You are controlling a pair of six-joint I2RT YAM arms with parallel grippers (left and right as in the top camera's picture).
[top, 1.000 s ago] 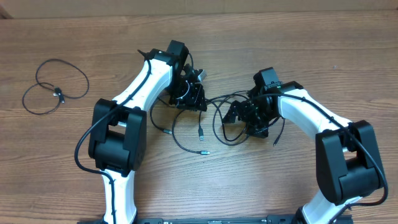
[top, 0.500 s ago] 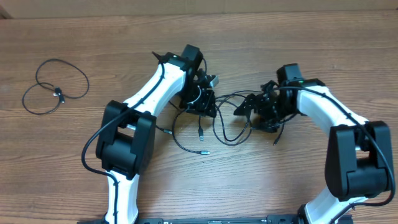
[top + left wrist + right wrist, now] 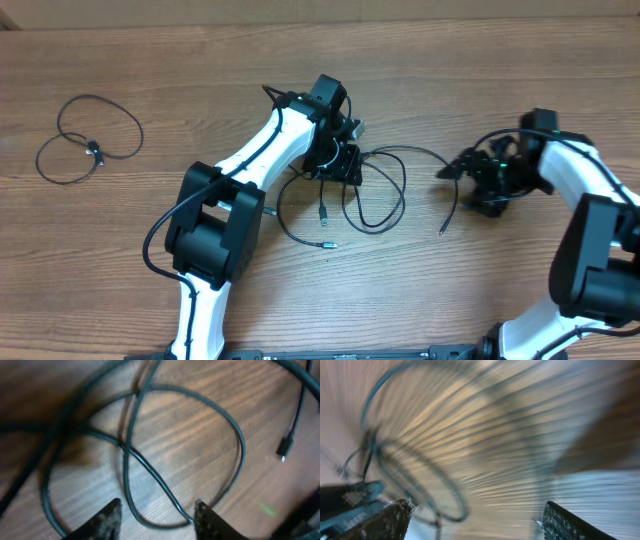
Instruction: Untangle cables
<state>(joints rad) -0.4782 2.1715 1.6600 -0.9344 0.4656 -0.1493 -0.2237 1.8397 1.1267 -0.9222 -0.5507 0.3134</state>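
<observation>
Left tool — cables directly beneath

Two white-and-black robot arms, the left arm and the right arm, reached over one wooden table. One thin black cable lay apart at the far left in two loops, while the one central tangle held crossing cords whose number could not be told. Four loose plug ends showed clearly around that tangle: a first plug, a second plug, a third plug and a fourth plug.
</observation>
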